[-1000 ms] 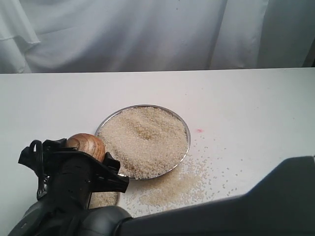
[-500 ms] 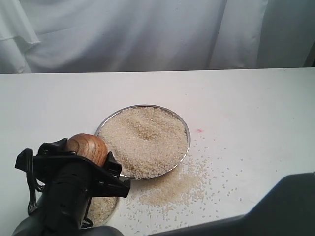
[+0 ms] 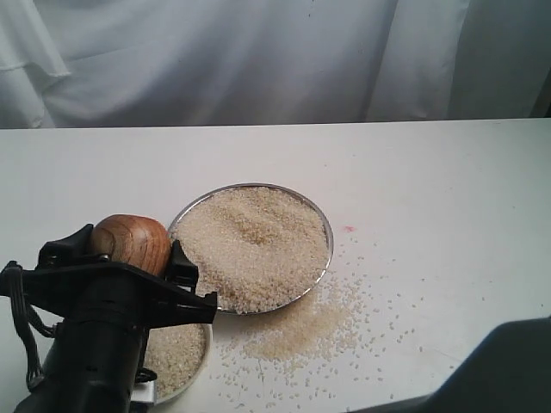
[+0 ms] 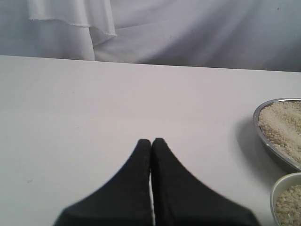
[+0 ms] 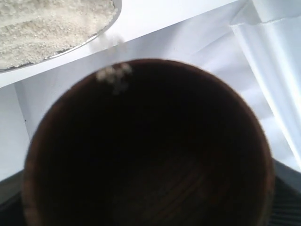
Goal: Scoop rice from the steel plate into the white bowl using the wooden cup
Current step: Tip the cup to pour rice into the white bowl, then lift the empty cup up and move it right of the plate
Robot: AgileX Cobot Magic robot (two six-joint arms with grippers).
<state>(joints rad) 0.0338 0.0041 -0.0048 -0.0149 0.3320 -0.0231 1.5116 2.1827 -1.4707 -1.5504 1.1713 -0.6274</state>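
Gripping the wooden cup (image 3: 129,239) by its sides, the right pincer (image 3: 131,249) is standing wide, holding the cup tipped over the white bowl (image 3: 205,344). The left pincer (image 4: 151,143) is hovering over the surface (image 3: 430,172), its tips pressed together and holding nothing. The bowl is sitting at seven o'clock of the steel plate (image 3: 330,243). Rice (image 3: 254,245) is filling both, and loose grains (image 3: 301,331) are lying at the plate's five o'clock.

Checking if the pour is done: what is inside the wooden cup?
The wooden cup looks dark and bare inside, apart from a few rice grains near its rim. Shadow hides the bottom, so leftovers cannot be excluded.
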